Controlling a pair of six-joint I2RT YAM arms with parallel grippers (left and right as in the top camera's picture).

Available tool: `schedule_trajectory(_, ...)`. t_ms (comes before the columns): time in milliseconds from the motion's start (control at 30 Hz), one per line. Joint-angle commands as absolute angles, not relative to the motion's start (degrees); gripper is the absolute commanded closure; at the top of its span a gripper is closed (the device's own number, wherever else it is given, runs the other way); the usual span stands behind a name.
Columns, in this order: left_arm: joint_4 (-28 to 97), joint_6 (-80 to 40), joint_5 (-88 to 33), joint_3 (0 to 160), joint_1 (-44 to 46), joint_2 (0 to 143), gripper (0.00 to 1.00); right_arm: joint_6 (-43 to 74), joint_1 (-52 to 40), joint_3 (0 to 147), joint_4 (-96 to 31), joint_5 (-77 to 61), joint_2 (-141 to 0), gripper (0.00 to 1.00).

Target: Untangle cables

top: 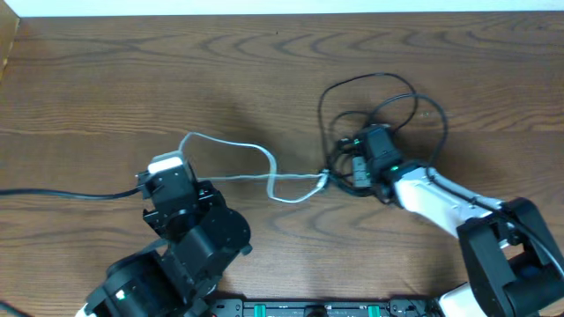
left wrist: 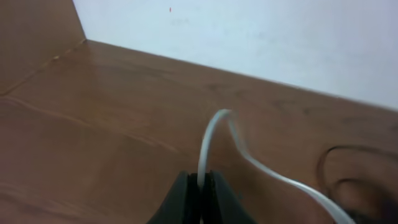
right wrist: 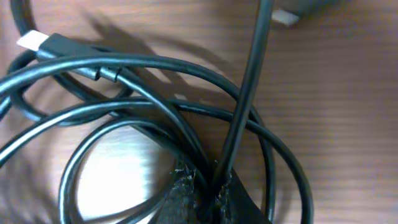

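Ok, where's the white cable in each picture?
Overhead: white cable winds across the middle of the table.
Left wrist: white cable at bottom centre, pinched in the left gripper, arching right.
Right wrist: not in it, only black cables.
Shared landmark: the brown wooden table.

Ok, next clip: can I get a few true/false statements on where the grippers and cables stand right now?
1. The left gripper is shut on the white cable. True.
2. The right gripper hangs open with nothing between its fingers. False: it is shut on a black cable.
3. The white cable lies well apart from the black ones. False: in the overhead view its far end runs into the black tangle.
4. A plug end shows in the right wrist view. True.
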State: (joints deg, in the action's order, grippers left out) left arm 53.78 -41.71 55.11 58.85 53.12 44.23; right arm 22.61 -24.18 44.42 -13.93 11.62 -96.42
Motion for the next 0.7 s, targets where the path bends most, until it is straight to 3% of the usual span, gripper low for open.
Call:
schedule_trajectory(0,55.3,-41.2,55.1,58.9,53.0,46.4,0.92,24.9,-17.5,44.7,-19.1,17.5,-96.4,0.99)
schedule_trajectory(167,56.3,-41.9,60.5,58.9,53.0,50.1,0.92,25.8,-9.0,45.5,-23.6,14.4,-95.4,0.99)
schedule_trajectory(333,56.5,-50.2,64.5,58.9,51.1,53.6,0.92,25.6,-4.7,45.5,-24.0,6.7,-95.4,0.99)
schedule_trajectory(667,53.4,-55.2,47.5,58.9,49.6,63.4,0.92,25.7,-4.8,45.5,-23.7,5.3,-95.4,0.93)
